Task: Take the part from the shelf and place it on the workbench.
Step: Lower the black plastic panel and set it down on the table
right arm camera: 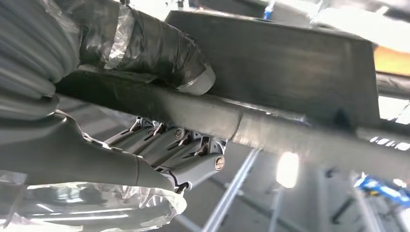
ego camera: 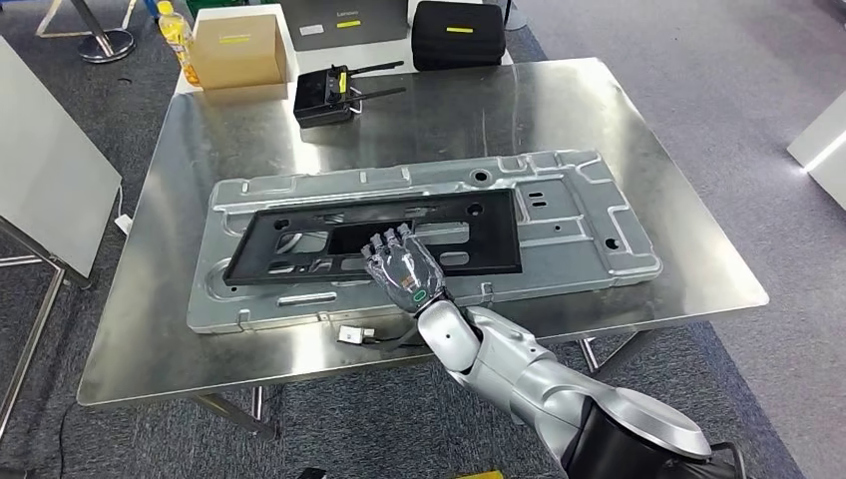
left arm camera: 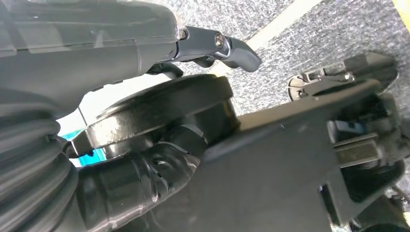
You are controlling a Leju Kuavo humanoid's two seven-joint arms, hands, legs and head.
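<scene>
Head view gives you the layout: at the far left corner of the surface (ego camera: 638, 249) sit a cardboard box (ego camera: 237, 48) and a black controller (ego camera: 325, 97); nearer you, the black part (ego camera: 299, 244) is held above a grey metal panel (ego camera: 589, 225), so placement looks nearly done. Your right hand (ego camera: 401, 267) pinches its near edge, thumb underneath, likely steadying it. Your left hand (left arm camera: 121, 43) hangs low, seemingly holding nothing; its fingers are spread.

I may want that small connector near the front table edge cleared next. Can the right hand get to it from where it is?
Probably yes. The right hand holds the black frame above the grey panel. The connector lies on bare table just beside the wrist, nothing between. The hand must release the frame first.
</scene>
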